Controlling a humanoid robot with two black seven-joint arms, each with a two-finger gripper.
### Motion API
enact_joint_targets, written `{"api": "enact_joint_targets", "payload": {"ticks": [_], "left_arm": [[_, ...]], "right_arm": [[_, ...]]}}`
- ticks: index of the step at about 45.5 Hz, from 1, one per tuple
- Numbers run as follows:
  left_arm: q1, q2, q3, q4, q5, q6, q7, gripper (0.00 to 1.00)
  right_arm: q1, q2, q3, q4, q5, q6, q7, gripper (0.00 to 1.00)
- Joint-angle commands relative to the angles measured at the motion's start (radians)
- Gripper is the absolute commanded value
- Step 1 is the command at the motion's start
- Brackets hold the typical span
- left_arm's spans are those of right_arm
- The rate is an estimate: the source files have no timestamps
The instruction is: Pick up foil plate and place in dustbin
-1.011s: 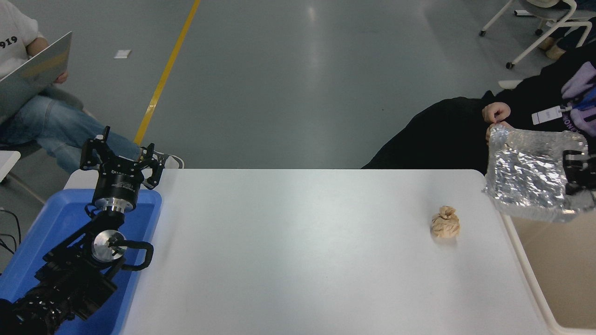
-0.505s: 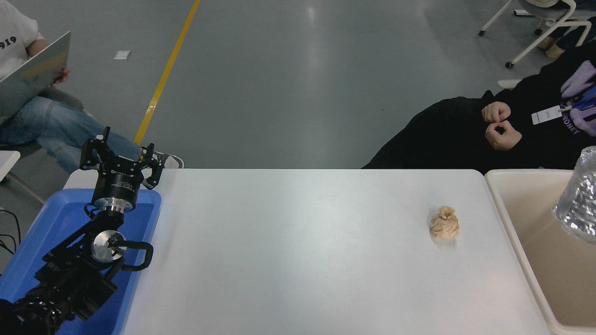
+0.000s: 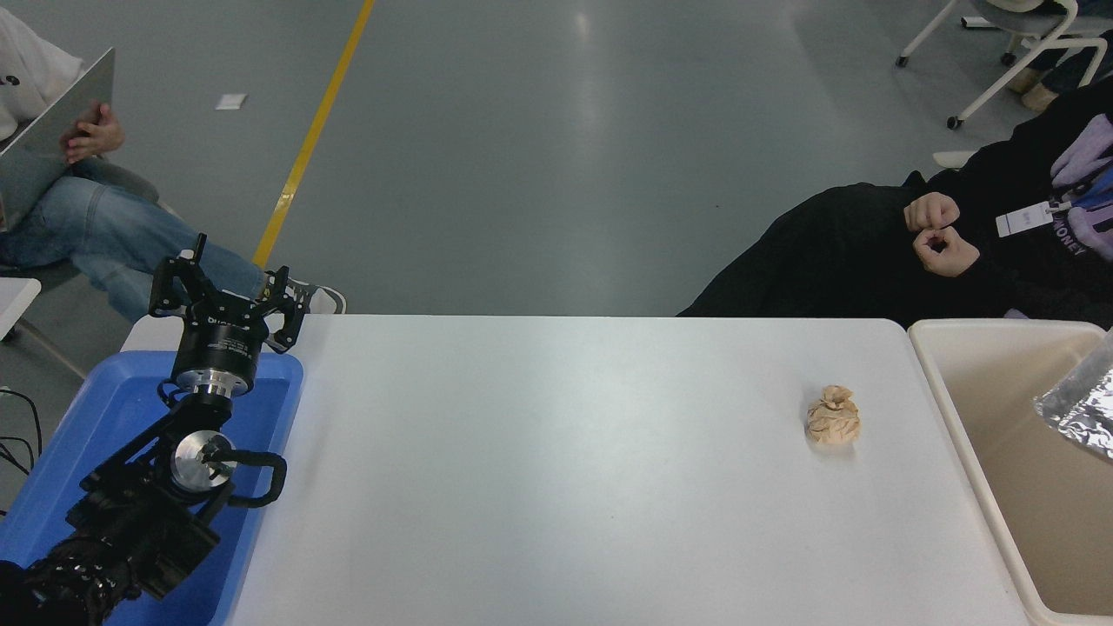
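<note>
Your foil plate tilted over the dustbin at the right edge, cut off by the frame, right claw out of view, left claw spread, parked over the blue tray, brown paper ball on the white surface.

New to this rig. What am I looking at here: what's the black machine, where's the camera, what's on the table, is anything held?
There is one picture, taken from a camera high on the robot's own side, looking forward and down over a white table. The black machine at the lower left is the robot's left arm, parked over a blue tray; its tool points away from the camera with fingers spread, holding nothing. The right arm is not in the picture. On the table lies only a small crumpled paper ball. At the right edge stands a beige bin, and a piece of shiny foil plate shows over its inside, cut off by the picture's edge, so what supports it cannot be seen. Two people sit beyond the table.
</note>
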Motion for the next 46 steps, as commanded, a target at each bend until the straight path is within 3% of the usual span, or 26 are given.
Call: {"api": "enact_joint_targets", "payload": {"ticks": [1,32,38,40,42,46], "left_arm": [[0.000,0.000,0.001,0.000,0.000,0.000,0.000,0.99],[0.000,0.000,0.000,0.001,0.000,0.000,0.000,0.99],[0.000,0.000,0.000,0.000,0.000,0.000,0.000,0.99],[0.000,0.000,0.001,0.000,0.000,0.000,0.000,0.99],[0.000,0.000,0.001,0.000,0.000,0.000,0.000,0.99],[0.000,0.000,0.000,0.000,0.000,0.000,0.000,0.99]], "right_arm": [[-0.263,0.153,0.180,-0.313,0.008,-0.013,0.000,0.00],[-0.331,0.216,0.211,-0.437,0.007,-0.054,-0.003,0.00],[-0.323,0.213,0.211,-0.437,0.008,-0.096,-0.001,0.59],[-0.318,0.211,0.212,-0.436,0.008,-0.115,-0.001,0.74],[-0.315,0.208,0.212,-0.431,0.008,-0.129,-0.001,0.80],[-0.312,0.193,0.212,-0.410,0.010,-0.131,0.002,0.81]]}}
